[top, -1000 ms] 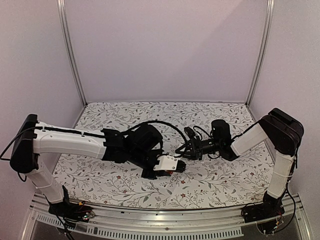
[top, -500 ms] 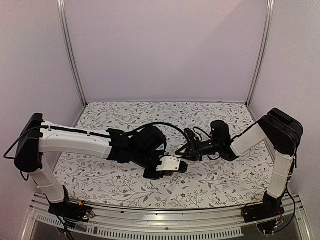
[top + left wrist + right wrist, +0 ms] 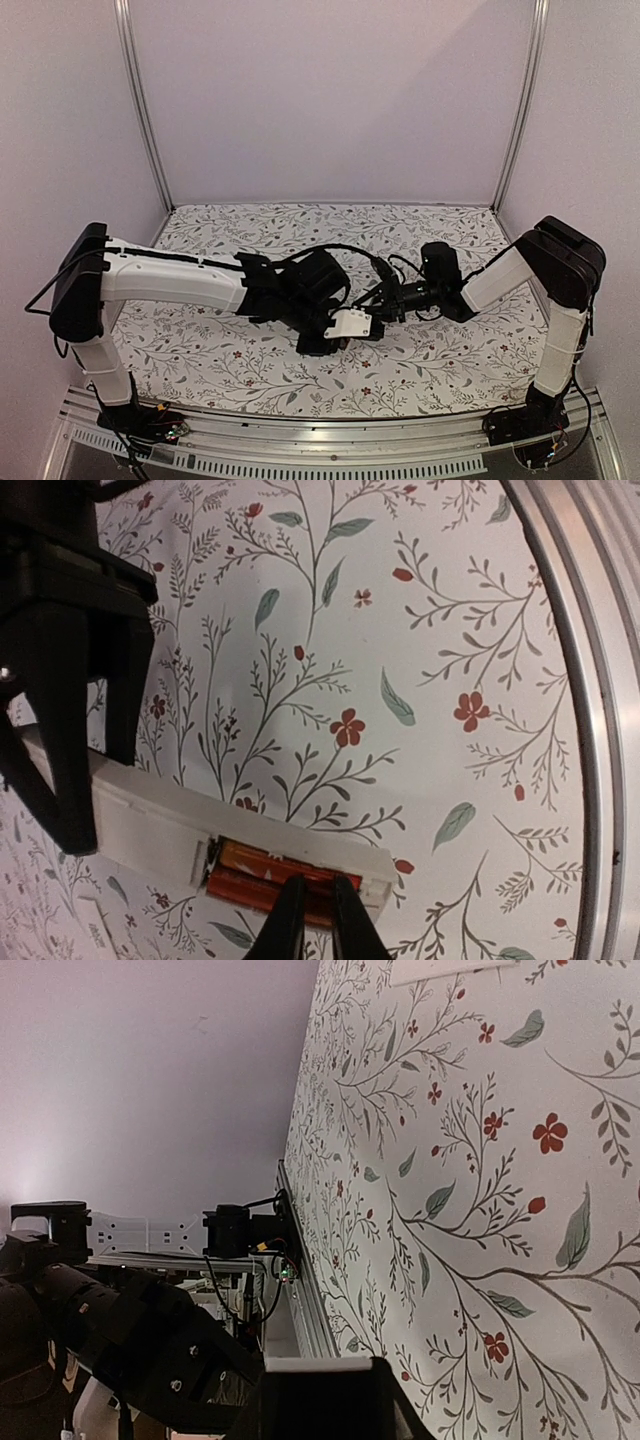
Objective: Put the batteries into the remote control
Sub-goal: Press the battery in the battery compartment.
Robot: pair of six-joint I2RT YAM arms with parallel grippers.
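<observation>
The remote control is a white bar held over the floral tabletop, with its battery bay open. The two orange-red batteries lie side by side in the bay. My right gripper is shut on the remote's far end. In the right wrist view the remote shows as a white edge between the dark fingers. My left gripper is shut, its tips resting on the batteries near the remote's other end. In the top view the left gripper and the right gripper meet mid-table, and the remote is hidden there.
A small flat white piece lies on the floral tabletop beyond the right gripper. The metal front rail runs along the table's near edge. Grey walls and upright frame posts enclose the back and sides.
My left arm has moved right and slightly forward, bringing its gripper in to the right gripper. The right arm has stayed almost still.
</observation>
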